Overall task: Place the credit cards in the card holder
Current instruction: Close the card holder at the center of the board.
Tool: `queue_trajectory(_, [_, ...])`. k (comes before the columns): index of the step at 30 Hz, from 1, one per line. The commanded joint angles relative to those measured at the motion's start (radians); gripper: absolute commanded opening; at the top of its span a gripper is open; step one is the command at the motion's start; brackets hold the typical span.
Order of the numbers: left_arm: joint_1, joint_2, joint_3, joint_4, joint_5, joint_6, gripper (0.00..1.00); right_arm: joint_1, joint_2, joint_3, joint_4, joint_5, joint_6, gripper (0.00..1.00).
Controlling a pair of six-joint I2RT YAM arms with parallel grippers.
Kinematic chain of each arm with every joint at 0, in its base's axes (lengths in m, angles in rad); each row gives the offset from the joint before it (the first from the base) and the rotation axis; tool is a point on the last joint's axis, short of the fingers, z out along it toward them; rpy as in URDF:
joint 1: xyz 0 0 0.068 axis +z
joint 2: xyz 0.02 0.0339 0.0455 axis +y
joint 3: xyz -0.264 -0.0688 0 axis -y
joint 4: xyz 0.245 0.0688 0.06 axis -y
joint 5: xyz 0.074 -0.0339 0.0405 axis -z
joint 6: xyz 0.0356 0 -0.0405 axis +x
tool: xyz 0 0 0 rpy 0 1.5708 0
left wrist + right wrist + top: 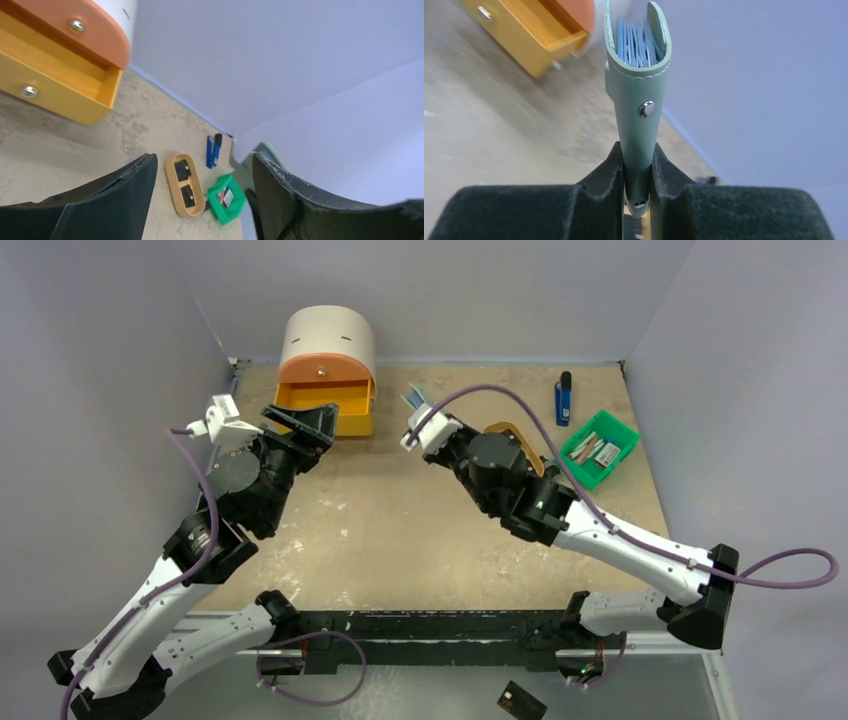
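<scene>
The right claw [638, 167] clamps the sage-green stitched card holder [639, 95] upright, its pockets fanning open above the pads. The left claw [202, 164] gapes empty. Ahead of it, black credit cards [182, 170] lie in a tan oval tray [170, 185]. The likely next move is to pass the holder to the left claw.

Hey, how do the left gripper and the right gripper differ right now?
The left gripper is open and empty; the right gripper is shut on the card holder. The left gripper sits by the open yellow drawer, the right gripper nearer the green bin. Both have the same black build.
</scene>
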Motion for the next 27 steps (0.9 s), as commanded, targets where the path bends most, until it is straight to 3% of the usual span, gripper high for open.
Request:
queue_trajectory(1, [0.003,0.037,0.031,0.146,0.189,0.072,0.7,0.02,-0.073,-0.198,0.423,0.264,-0.585,0.0])
queue_trajectory(10, [0.003,0.094,-0.018,0.288,0.534,-0.117,0.75,0.071,-0.165,-0.42,0.785,0.217,-0.97,0.0])
queue_trajectory(15, [0.002,0.164,0.007,0.303,0.631,-0.125,0.77,0.116,-0.141,-0.494,0.956,0.19,-1.169,0.0])
queue_trajectory(27, [0.002,0.183,-0.047,0.322,0.727,-0.147,0.81,0.156,-0.077,-0.498,1.094,0.186,-1.3,0.0])
